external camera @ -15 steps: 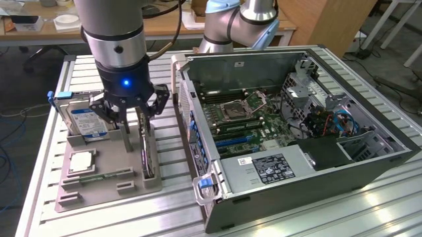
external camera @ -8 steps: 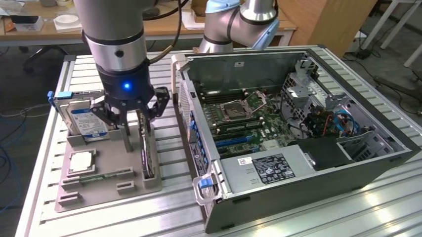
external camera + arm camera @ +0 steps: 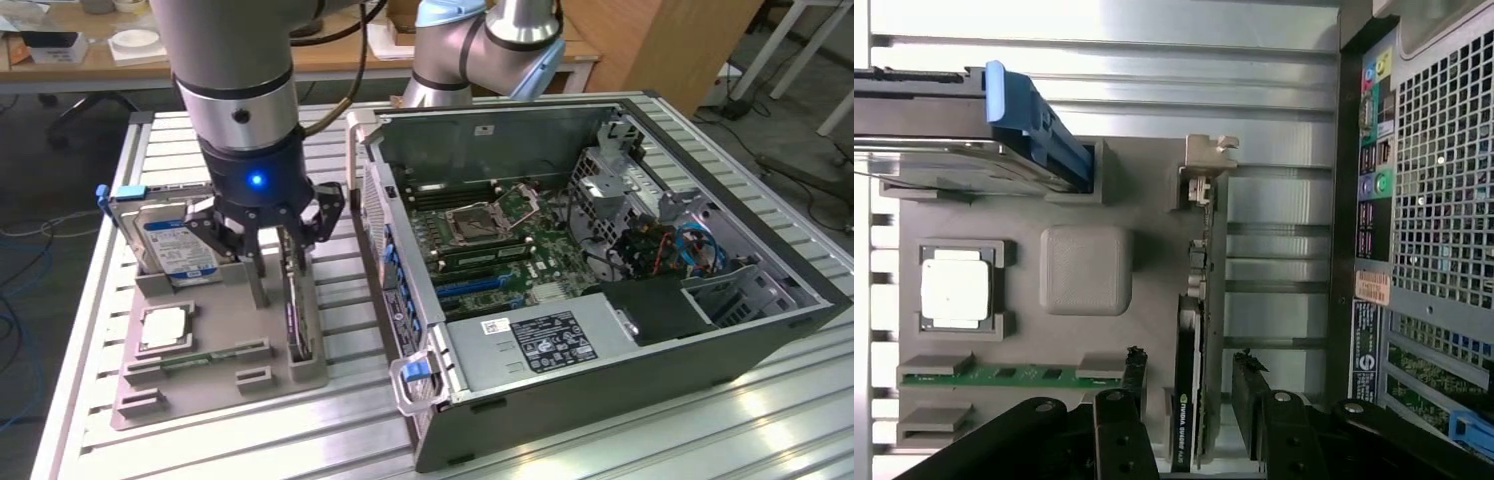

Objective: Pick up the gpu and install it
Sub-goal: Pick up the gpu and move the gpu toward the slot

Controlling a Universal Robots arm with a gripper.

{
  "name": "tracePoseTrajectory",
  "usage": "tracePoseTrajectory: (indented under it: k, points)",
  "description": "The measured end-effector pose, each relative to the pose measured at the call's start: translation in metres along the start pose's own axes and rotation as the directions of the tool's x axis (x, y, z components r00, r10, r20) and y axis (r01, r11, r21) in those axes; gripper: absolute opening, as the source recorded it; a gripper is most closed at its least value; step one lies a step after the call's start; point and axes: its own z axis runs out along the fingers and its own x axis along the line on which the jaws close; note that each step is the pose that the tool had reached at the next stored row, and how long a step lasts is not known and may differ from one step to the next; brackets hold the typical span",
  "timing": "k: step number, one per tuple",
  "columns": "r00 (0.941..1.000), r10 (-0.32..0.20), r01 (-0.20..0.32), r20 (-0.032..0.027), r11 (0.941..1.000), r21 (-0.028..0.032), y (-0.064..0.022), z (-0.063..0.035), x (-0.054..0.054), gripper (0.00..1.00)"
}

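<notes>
The gripper hangs spread wide over a grey tray and holds nothing. In the wrist view its black fingers stand one on each side of the gpu, with a gap showing between each finger and the card, so the gripper straddles it without clamping. The gpu stands on its long edge in a slot along the tray's side nearest the case, its metal bracket at the end away from the fingers. Just beside the card a grey post rises from the tray. Beyond the post lie a cpu in its pocket and a memory stick in another, and a hard drive stands upright at the tray's far end. The case lies open on the slatted table at the exterior view's right, its motherboard exposed.
</notes>
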Motion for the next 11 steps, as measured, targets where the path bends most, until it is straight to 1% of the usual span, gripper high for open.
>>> tracePoseTrajectory:
  k: [5, 6, 11]
  points:
    - [1.0, 0.001, -0.001, 0.0, 1.0, 0.0, -0.001, 0.0085, -0.002, 0.47]
    - [1.0, 0.001, -0.001, -0.0003, 1.0, 0.0001, -0.0014, 0.0143, -0.002, 0.47]
    - [1.0, 0.001, -0.001, -0.0012, 1.0, 0.0, -0.0021, 0.0222, -0.001, 0.47]
